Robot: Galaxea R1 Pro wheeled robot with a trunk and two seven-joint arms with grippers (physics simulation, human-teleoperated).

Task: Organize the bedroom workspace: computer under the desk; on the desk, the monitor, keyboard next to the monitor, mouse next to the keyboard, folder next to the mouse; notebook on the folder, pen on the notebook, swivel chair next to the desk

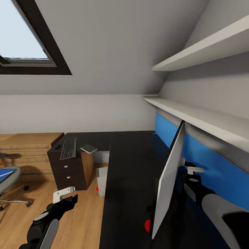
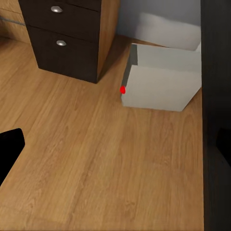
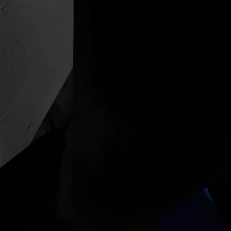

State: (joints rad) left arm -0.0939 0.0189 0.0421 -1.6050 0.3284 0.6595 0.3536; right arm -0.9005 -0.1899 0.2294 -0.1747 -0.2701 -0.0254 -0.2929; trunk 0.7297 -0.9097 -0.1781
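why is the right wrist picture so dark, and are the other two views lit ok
Right wrist view: nearly black, only a dim grey surface at one edge and a faint blue patch in a corner, nothing identifiable. Head view: evenly lit, monitor and keyboard clear. Left wrist view: bright, the computer sharp with soft shadow.

The surface (image 1: 131,173) lies bare through the frame's middle, open for a hand. The monitor (image 1: 169,180) stands edge-on at right, walling off the narrow strip before the blue panel (image 1: 207,162). At the far left end, keyboard (image 1: 68,148) and mouse (image 1: 57,147) crowd the surface. Bare floor (image 1: 83,214) at lower left, the computer (image 1: 102,180) just beside the surface's edge
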